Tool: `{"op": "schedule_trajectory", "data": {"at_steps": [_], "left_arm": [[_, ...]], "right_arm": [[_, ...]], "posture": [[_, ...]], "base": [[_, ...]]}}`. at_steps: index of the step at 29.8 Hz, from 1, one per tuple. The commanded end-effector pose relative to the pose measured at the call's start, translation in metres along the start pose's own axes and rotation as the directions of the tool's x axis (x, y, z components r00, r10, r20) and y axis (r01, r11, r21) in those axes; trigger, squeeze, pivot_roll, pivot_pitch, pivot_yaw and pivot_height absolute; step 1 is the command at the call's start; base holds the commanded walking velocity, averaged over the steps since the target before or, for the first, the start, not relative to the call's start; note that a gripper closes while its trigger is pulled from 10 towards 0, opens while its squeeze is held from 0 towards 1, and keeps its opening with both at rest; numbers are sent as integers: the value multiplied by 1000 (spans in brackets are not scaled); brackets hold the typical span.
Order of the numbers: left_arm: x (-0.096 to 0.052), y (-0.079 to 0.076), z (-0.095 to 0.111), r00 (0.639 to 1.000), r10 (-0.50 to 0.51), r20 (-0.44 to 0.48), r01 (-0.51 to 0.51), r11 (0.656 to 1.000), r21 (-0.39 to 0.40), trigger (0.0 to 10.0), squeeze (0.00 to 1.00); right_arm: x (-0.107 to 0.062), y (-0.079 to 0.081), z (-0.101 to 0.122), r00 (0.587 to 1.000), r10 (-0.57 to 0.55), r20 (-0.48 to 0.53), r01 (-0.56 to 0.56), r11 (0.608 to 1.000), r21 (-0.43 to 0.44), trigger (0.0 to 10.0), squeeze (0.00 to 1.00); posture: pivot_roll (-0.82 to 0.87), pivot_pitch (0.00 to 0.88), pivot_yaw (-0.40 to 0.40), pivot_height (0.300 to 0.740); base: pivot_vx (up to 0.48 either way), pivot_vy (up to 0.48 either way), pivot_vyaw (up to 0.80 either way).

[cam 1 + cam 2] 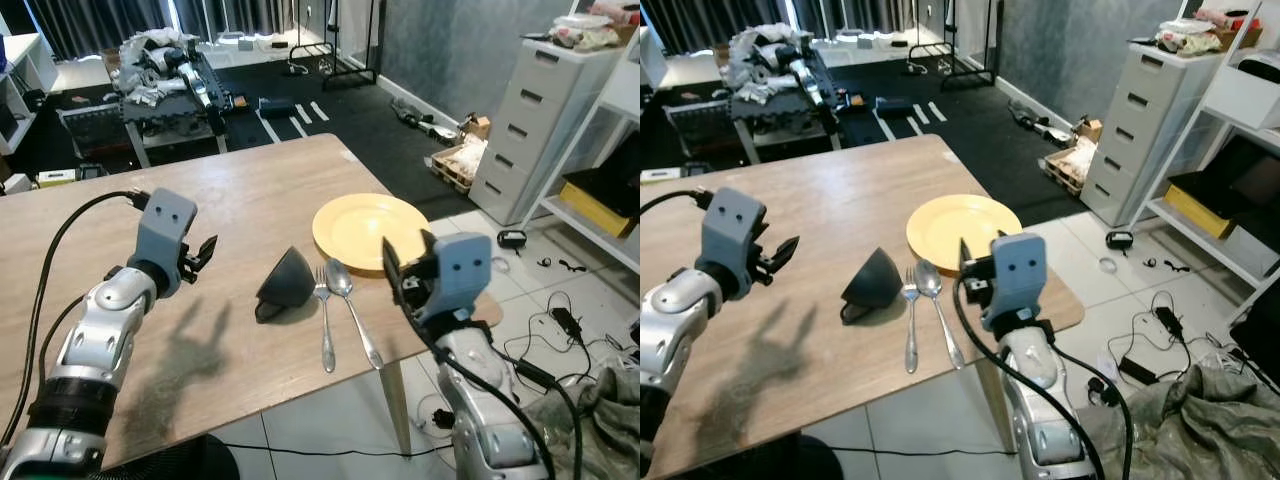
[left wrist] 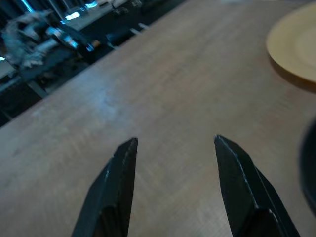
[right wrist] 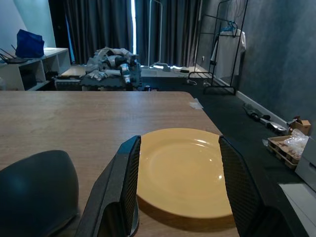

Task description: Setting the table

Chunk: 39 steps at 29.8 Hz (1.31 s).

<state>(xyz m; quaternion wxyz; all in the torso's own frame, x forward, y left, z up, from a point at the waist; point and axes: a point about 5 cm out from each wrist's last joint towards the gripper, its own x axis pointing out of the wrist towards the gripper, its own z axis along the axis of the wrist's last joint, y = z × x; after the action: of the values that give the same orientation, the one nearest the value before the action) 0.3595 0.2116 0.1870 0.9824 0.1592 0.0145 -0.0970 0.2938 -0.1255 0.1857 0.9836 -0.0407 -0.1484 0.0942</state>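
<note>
A yellow plate [image 1: 370,232] sits near the right edge of the wooden table [image 1: 250,190]. To its left, a dark cup [image 1: 285,282] lies tipped on its side. A fork [image 1: 324,320] and a spoon [image 1: 350,300] lie side by side between the cup and the plate. My left gripper [image 1: 205,255] hovers open over bare wood left of the cup, nothing between its fingers [image 2: 123,168]. My right gripper [image 1: 400,280] stands open at the table's near right edge, just short of the plate [image 3: 182,168], with the cup [image 3: 34,190] off to its side.
A white drawer unit [image 1: 535,120] and a shelf with a yellow box [image 1: 595,205] stand to the right. Cables [image 1: 560,320] and cloth litter the tiled floor there. Beyond the table stands a cluttered low bench [image 1: 170,80] on dark matting.
</note>
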Motion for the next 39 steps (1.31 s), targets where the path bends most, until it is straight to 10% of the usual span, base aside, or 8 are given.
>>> {"op": "schedule_trajectory", "data": {"at_steps": [1, 8, 15, 39], "left_arm": [[2, 0, -6, 1000, 11, -22, -11, 1000, 12, 10000, 0], [28, -11, -10, 997, 15, -75, -12, 999, 41, 10000, 0], [44, -56, 0, 963, -254, -88, 254, 967, -9, 10000, 0], [37, -151, 31, 762, -646, 40, 647, 761, -48, 10000, 0]], "right_arm": [[0, 2, 3, 1000, 10, 4, -10, 1000, 4, 10000, 0], [1, 8, 13, 999, 35, 26, -35, 999, 8, 10000, 0], [-1, 8, 15, 999, 28, 26, -29, 1000, 2, 10000, 0], [-1, 11, 10, 1000, 27, 0, -27, 1000, 13, 10000, 0]], "posture": [[-47, 2, 94, 740], [-73, 26, 110, 740], [-94, 23, 121, 740], [-69, 27, 125, 740]], "base": [[0, 0, 0], [0, 0, 0], [0, 0, 0], [0, 0, 0]]}}
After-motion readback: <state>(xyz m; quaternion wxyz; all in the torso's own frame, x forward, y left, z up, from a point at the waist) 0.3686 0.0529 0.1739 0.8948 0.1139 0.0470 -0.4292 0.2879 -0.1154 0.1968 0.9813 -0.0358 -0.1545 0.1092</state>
